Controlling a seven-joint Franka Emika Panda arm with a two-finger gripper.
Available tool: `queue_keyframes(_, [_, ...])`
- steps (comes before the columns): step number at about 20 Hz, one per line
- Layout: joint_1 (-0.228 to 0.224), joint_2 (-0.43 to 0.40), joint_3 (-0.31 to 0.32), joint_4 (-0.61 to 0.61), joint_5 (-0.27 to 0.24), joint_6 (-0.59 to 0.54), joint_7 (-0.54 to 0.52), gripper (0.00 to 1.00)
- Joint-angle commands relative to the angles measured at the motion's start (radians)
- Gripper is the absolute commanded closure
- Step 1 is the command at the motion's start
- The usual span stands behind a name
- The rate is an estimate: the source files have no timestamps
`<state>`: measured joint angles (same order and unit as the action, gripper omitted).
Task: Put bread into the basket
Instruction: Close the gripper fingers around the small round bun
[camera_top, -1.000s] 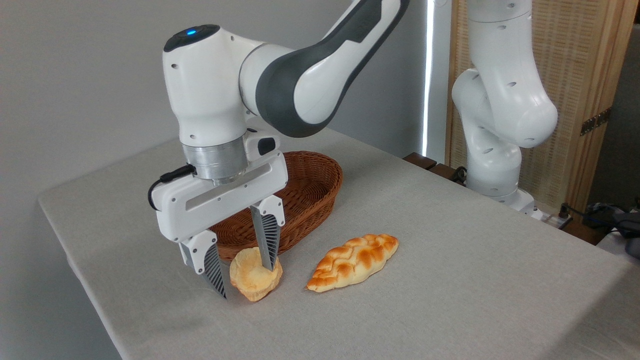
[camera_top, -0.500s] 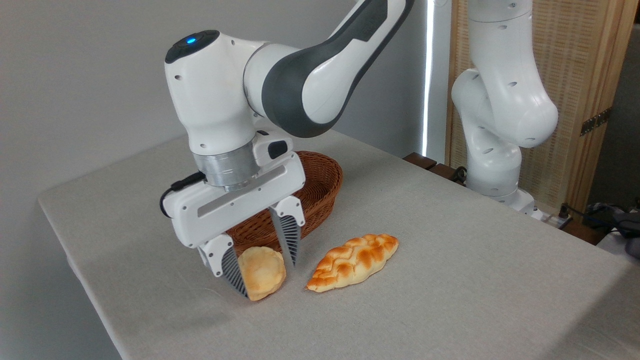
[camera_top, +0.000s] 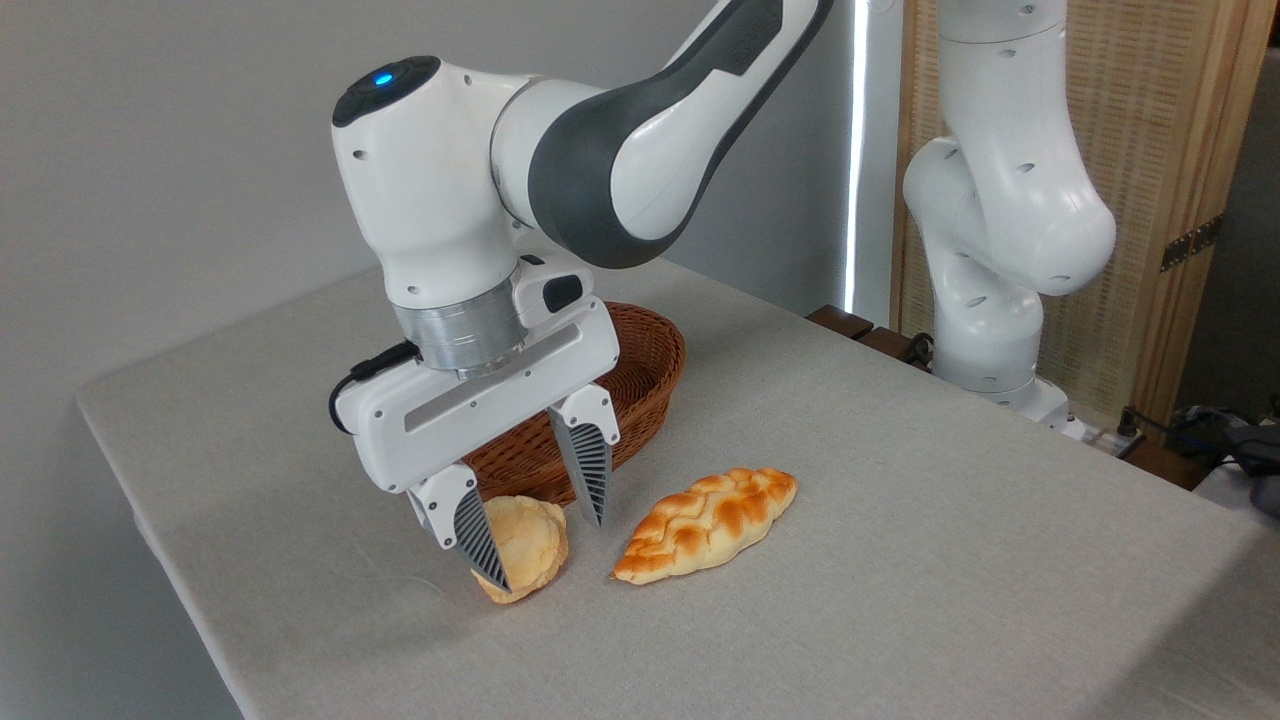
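Straddling: our claw (camera_top: 545, 550) hangs low over the bench (camera_top: 900, 560), upright, so that its two ribbed fingers (camera_top: 478, 535) point almost straight down, one on each side of the bread (camera_top: 525, 545).
Claw state: we read it as released; the fingers stand spread wider than the bun, and a gap shows between the right finger and the bun's edge. The left finger overlaps the bun's left side from our view, so we cannot tell whether it touches.
Bread: we see the small pale-golden bun standing up on its edge on the bench, its round cracked face turned toward the camera, just in front of the basket (camera_top: 650, 365) and outside it.
Basket: oval, reddish-brown wicker, resting on the bench right behind the claw body, which hides its near-left part from us; the stretch of inside wall we can see holds nothing.
Braided loaf (camera_top: 705, 522): glossy orange-brown, lying flat on the bench just right of the bun, apart from it and from the right finger.
Arm (camera_top: 620, 130): white and dark grey, reaching in from the upper right, a blue light lit on the joint above the wrist.
Base column (camera_top: 1000, 200): white, upright at the far right edge of the bench.
Bench: covered in light grey cloth.
Backdrop: plain grey wall on the left, a woven screen (camera_top: 1150, 150) in a wooden frame on the right.
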<state>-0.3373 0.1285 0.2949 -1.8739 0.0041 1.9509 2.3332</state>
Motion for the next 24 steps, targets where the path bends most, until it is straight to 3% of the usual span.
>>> queue_keyframes(1, [-0.009, 0.007, 0.001, -0.002, -0.007, 0.048, 0.012, 0.0])
queue_keyframes(8, [-0.011, 0.034, -0.019, -0.002, -0.021, 0.065, 0.012, 0.0])
queue_keyframes(16, [-0.011, 0.059, -0.039, -0.001, -0.082, 0.085, 0.009, 0.01])
queue_keyframes(18, [-0.008, 0.059, -0.039, -0.001, -0.082, 0.085, 0.012, 0.25])
queue_keyframes(20, [-0.005, 0.057, -0.039, -0.001, -0.082, 0.082, 0.011, 0.62])
queue_keyframes(22, [-0.002, 0.056, -0.036, -0.001, -0.082, 0.079, 0.011, 0.74])
queue_keyframes(24, [-0.002, 0.054, -0.03, 0.001, -0.082, 0.077, 0.011, 0.76])
